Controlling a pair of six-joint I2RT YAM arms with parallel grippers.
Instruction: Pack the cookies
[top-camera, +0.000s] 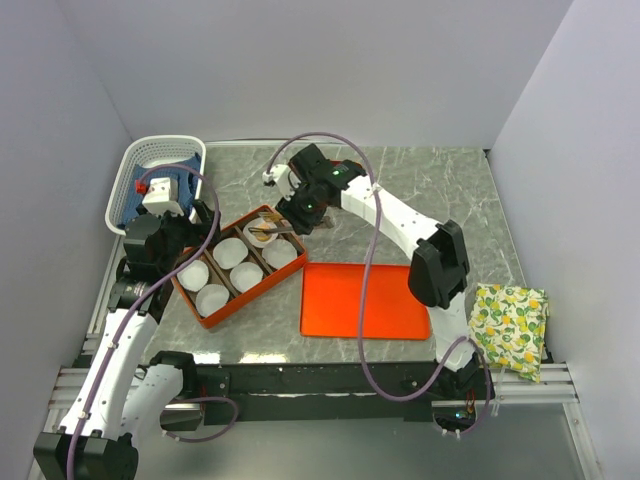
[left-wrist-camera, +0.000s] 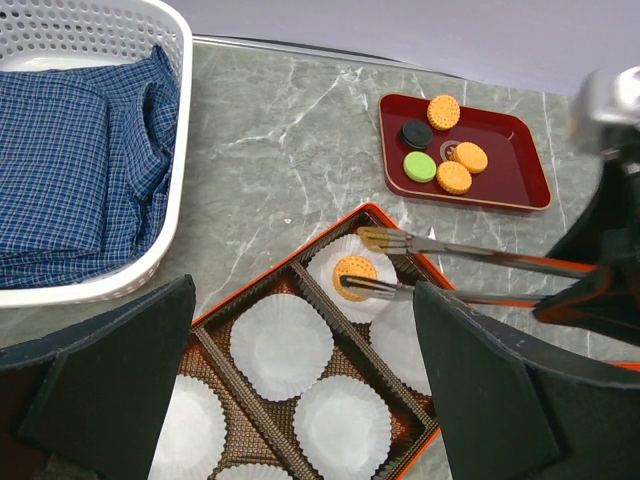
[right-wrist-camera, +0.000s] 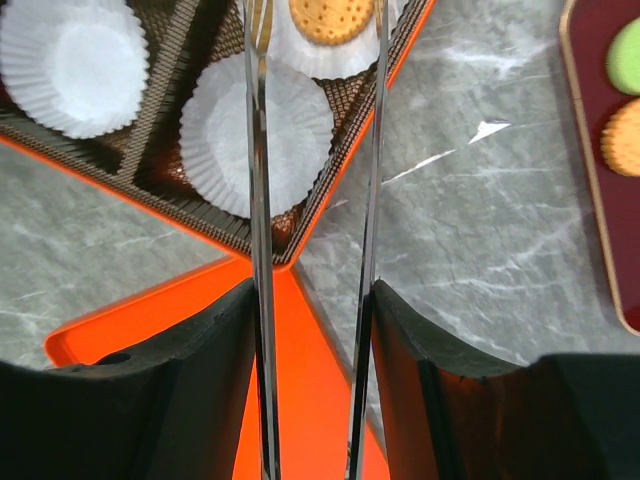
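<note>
An orange cookie (left-wrist-camera: 354, 272) (right-wrist-camera: 330, 18) lies flat in a white paper cup at the far corner of the orange-rimmed box (top-camera: 262, 291) (left-wrist-camera: 250, 288). My right gripper (top-camera: 300, 213) (right-wrist-camera: 312, 300) holds metal tongs (left-wrist-camera: 470, 250) (right-wrist-camera: 258, 180). The tongs' arms stand spread, one tip over the cookie's edge and the other beyond the cup. Several more cookies sit on a dark red tray (left-wrist-camera: 520, 170): orange ones (left-wrist-camera: 443, 111), a black one (left-wrist-camera: 417, 134) and a green one (left-wrist-camera: 420, 167). My left gripper (top-camera: 185, 245) (left-wrist-camera: 305, 290) is held open between the basket and the box.
A white basket (top-camera: 130, 165) (left-wrist-camera: 180, 120) holding blue checked cloth stands at the back left. A flat orange lid (top-camera: 365, 300) (right-wrist-camera: 300, 400) lies right of the box. A lemon-print cloth (top-camera: 510, 325) sits at the table's right edge.
</note>
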